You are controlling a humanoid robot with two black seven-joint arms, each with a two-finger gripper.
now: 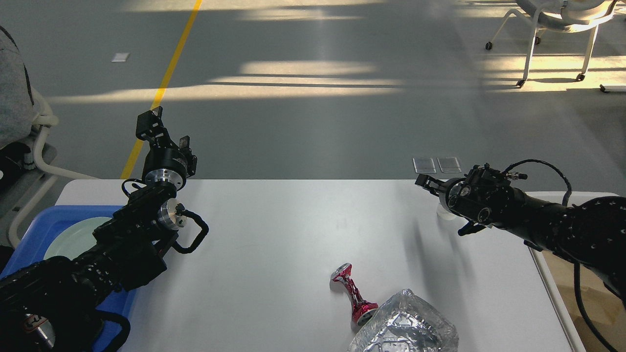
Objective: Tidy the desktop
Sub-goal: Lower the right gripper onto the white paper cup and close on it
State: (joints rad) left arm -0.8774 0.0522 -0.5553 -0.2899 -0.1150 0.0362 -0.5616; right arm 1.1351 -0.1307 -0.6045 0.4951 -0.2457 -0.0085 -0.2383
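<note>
The white desktop (274, 234) fills the lower half of the head view. On it lie a crushed red can (353, 293) and a crumpled foil tray (406, 327) at the front. A white paper cup (442, 211) stands at the far right, mostly hidden behind my right wrist. My right gripper (424, 182) hangs low over the cup's far side. Its fingers are small and dark, so I cannot tell how they stand or whether they touch the cup. My left gripper (166, 133) is raised above the far left corner, open and empty.
A blue tray (29, 230) with a pale green plate (73, 237) sits at the left edge, partly under my left arm. A white bin (550, 278) with brown paper stands off the right edge. A chair (557, 29) stands far back right.
</note>
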